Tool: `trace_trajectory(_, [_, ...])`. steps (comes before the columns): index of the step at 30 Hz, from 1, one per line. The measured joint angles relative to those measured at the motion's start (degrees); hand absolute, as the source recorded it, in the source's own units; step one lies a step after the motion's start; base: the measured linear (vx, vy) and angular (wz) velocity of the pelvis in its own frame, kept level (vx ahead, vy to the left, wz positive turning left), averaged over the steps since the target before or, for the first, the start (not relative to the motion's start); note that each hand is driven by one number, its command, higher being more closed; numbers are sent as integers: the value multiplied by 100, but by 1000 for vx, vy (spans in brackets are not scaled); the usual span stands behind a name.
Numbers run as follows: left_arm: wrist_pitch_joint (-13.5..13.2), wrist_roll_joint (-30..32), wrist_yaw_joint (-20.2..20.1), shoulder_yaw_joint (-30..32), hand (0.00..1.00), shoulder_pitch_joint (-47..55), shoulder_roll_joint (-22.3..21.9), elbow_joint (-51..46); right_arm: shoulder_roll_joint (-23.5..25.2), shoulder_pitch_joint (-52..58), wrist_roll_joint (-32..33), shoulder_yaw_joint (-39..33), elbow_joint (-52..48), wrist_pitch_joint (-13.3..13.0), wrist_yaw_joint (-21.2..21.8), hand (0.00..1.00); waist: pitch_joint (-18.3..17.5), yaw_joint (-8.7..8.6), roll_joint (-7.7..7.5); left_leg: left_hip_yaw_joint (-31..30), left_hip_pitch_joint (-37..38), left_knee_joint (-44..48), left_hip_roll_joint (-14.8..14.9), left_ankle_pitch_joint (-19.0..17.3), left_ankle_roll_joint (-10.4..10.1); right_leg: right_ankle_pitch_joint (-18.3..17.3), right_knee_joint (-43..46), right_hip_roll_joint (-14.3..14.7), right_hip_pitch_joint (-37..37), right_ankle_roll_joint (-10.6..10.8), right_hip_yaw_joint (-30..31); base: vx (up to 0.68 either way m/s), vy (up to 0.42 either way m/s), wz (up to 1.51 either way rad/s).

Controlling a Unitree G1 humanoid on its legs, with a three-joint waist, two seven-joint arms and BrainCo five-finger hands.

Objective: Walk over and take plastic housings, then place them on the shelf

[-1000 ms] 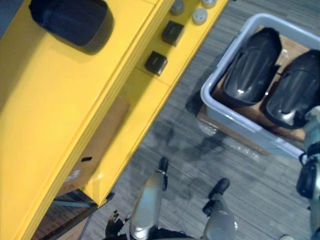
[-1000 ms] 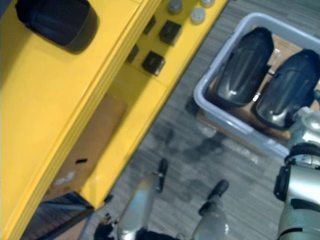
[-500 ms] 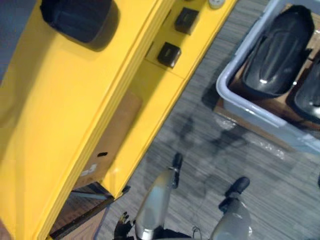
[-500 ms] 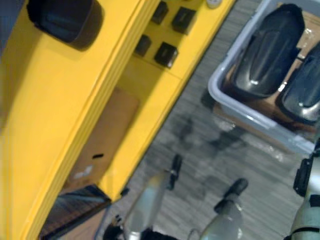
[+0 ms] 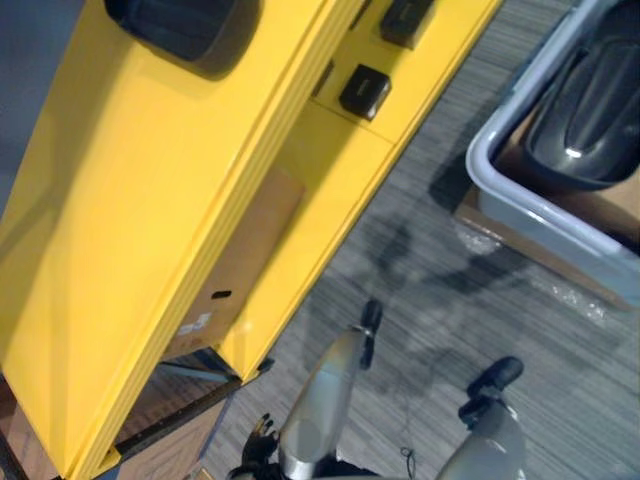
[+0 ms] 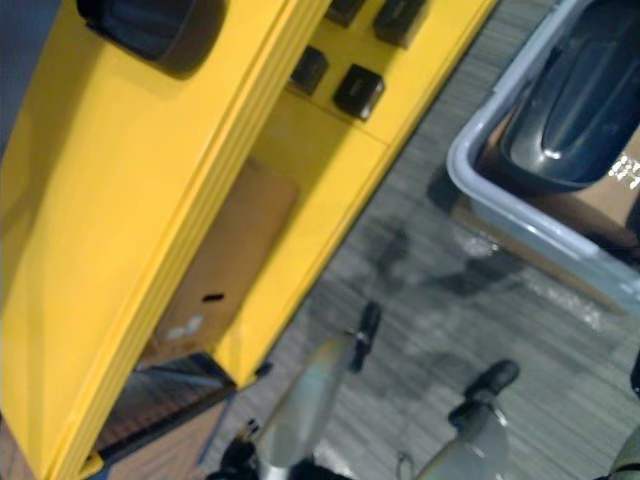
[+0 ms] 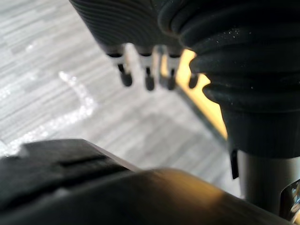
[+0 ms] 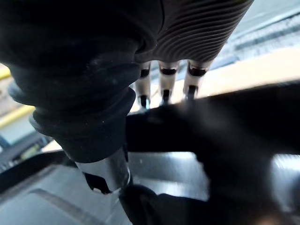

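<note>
Mid-fetch, by the look of things: standing on the carpeted floor (image 5: 470, 330) between the yellow shelf (image 5: 150, 200) and the grey bin (image 5: 530, 225). Over in the bin, on the robot's right, lies a black plastic housing (image 5: 590, 120), glossy, resting on brown cardboard. Up on the shelf's top level sits a shelved housing (image 5: 185, 25), so probably one trip done. Lower down on the shelf, small black boxes (image 5: 364, 91), no part of this job.

Nothing carried in the left hand (image 7: 149, 70): fingers hanging straight and a little apart above the floor, close to the shelf's yellow edge. Nothing gripped by the right hand (image 8: 164, 79) either: fingers straight and side by side, tips down next to a dark glossy surface, most likely a housing in the bin. Cannot tell whether touching it or just short of it.

Next, likely: turn toward the bin, close the right hand's fingers on the housing's smooth shell and lift it up with that hand alone. Mind the bin's rim on the way out.
</note>
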Motion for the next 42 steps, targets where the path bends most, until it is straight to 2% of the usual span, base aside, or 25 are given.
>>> trace_trajectory(4, [-106, 14, -29, -35, 0, 0, -9, -9, -86, -21, -564, -2, -80, 362, 222, 100, -33, 26, 43, -9, -1, 4, 13, -3, -4, -98, 137, -18, -71, -15, 0, 17, -13, 1])
trace_trajectory(8, [-207, 32, -15, -51, 0, 0, -6, -72, -56, 105, -767, -33, -42, 394, 241, 100, -33, 26, 43, -37, -1, 28, 14, -18, -22, -188, 262, -39, -81, -6, -7, 2, -12, 3])
trace_trajectory(11, [-243, 44, 13, -47, 0, 6, 6, -201, 42, 188, -901, -273, 39, 111, 85, 100, -33, 28, 42, -81, 0, 48, 19, -25, -32, -231, 331, -39, -69, -19, -27, -5, -10, 4])
trace_trajectory(13, [-305, 43, 21, -29, 0, 12, 28, -276, 171, 223, -1055, -299, 108, -278, -189, 100, -26, -4, 32, -85, 2, 73, 30, -26, -33, -237, 349, -34, -56, -28, -26, 0, 0, 0])
trace_trajectory(15, [-379, 37, 64, 34, 0, 13, 39, -390, 267, 237, -1115, -308, 151, -553, -385, 100, -18, -24, 22, -114, 14, 131, 46, -34, -41, -238, 355, -11, -26, -29, -21, -3, 0, -5])
trace_trajectory(16, [-413, 10, 101, 73, 0, 9, 58, -503, 362, 248, -1126, -310, 147, -719, -518, 100, 6, -41, -10, -117, 57, 167, 72, -54, -41, -241, 353, 14, 37, -35, -22, -6, 1, -6])
trace_trajectory(18, [-425, 6, 193, 128, 0, 3, 112, -634, 549, 331, -1185, -304, 113, -866, -710, 100, 63, -73, -86, -113, 217, 170, 108, -91, -42, -251, 329, 48, 191, -51, -20, -16, -5, -6])
trace_trajectory(22, [-530, 19, 402, 720, 0, 14, 227, -1150, 1037, 665, -1426, -227, -468, -1341, -973, 100, 279, -296, -382, -93, 632, 9, 201, -115, -56, -265, 187, 139, 581, -50, -21, -17, -21, -7])
trace_trajectory(24, [-624, 118, 621, 960, 0, 1, 295, -1557, 1226, 794, -1547, -170, -786, -1502, -1111, 100, 437, -413, -610, -65, 839, -126, 238, -82, -89, -262, 93, 181, 758, -46, -23, 1, -39, -6])
trace_trajectory(25, [-627, 295, 784, 1021, 0, -3, 389, -1820, 1358, 893, -1548, -176, -1033, -1557, -1215, 100, 557, -512, -790, -39, 1040, -296, 243, -20, -103, -257, 15, 189, 905, -42, -27, 28, -51, -2])
trace_trajectory(26, [-622, 385, 881, 1023, 0, -5, 449, -1944, 1431, 955, -1545, -192, -1158, -1603, -1310, 100, 611, -544, -882, -17, 1164, -396, 247, 14, -117, -251, -45, 198, 994, -37, -29, 40, -58, -1])
trace_trajectory(28, [-520, 668, 1152, 1167, 0, 12, 473, -2453, 1570, 1272, -1569, -189, -1655, -1675, -1462, 100, 640, -633, -1073, 18, 1532, -670, 272, 90, -144, -233, -241, 258, 1319, -21, -53, 75, -62, -1])
trace_trajectory(32, [-192, 1078, 1380, 1503, 0, 107, 485, -3599, 2002, 1971, -1709, -312, -2748, -1672, -1649, 100, 612, -791, -1268, -29, 2154, -1094, 337, 255, -212, -241, -421, 348, 1862, -35, -200, 78, -80, 5])
trace_trajectory(34, [1, 1231, 1346, 1565, 0, 211, 492, -4005, 2308, 2345, -1812, -416, -3327, -1665, -1695, 100, 408, -831, -1452, -39, 2333, -1327, 342, 394, -232, -262, -447, 352, 1940, -69, -247, 41, -84, -2])
trace_trajectory(38, [408, 1675, 1251, 1575, 0, 415, 488, -4623, 2777, 3015, -2115, -735, -4464, -1608, -1793, 100, 117, -957, -1627, -55, 2815, -1737, 409, 422, -272, -272, -682, 465, 2329, -81, -337, 29, -55, -2])
trace_trajectory(40, [516, 2254, 1316, 1591, 0, 572, 486, -5225, 3035, 3598, -2427, -833, -5314, -1614, -1837, 100, -316, -966, -1758, -14, 2929, -1891, 435, 419, -276, -272, -917, 543, 2446, -77, -347, 29, -34, -9])
trace_trajectory(42, [487, 2949, 1462, 1596, 0, 553, 506, -5543, 3208, 3888, -2699, -851, -5735, -1657, -1910, 100, -519, -993, -1809, 11, 3120, -1984, 434, 417, -279, -263, -1060, 580, 2649, -61, -373, 14, -11, -3])
